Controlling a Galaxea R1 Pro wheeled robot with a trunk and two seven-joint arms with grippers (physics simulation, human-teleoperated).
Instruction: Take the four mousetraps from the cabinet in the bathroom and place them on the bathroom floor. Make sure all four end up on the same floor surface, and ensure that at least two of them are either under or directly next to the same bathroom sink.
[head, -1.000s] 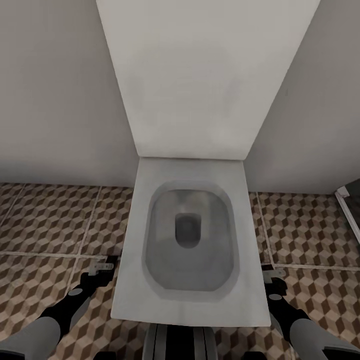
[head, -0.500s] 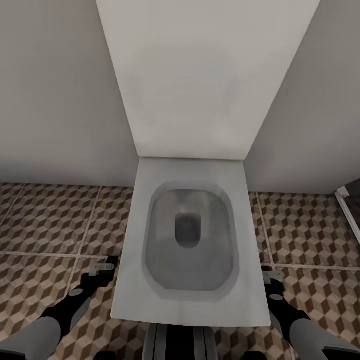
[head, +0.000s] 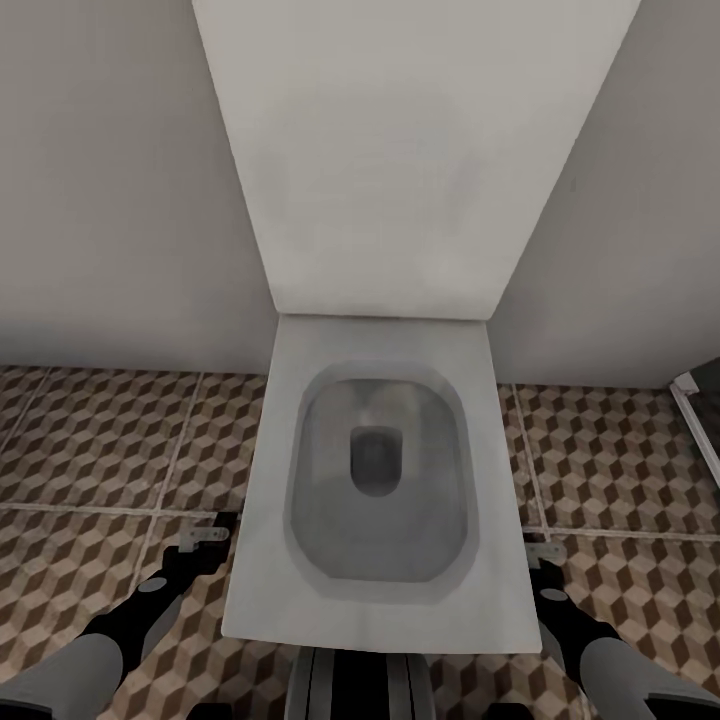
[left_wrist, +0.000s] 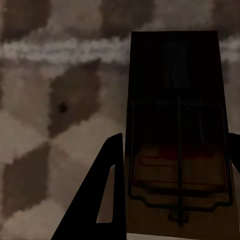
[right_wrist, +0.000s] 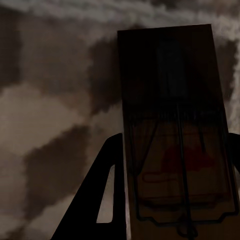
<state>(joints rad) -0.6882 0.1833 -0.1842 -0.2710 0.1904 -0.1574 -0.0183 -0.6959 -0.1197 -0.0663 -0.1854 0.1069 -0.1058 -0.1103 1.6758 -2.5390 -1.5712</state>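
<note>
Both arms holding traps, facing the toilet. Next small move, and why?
Probably turn the base away to look for the sink. Each wrist view shows a mousetrap between the jaws, yet the head view faces a toilet on the bathroom floor, with the left gripper and right gripper flanking it.

White toilet (head: 380, 480) against grey wall (head: 110, 190)
</note>
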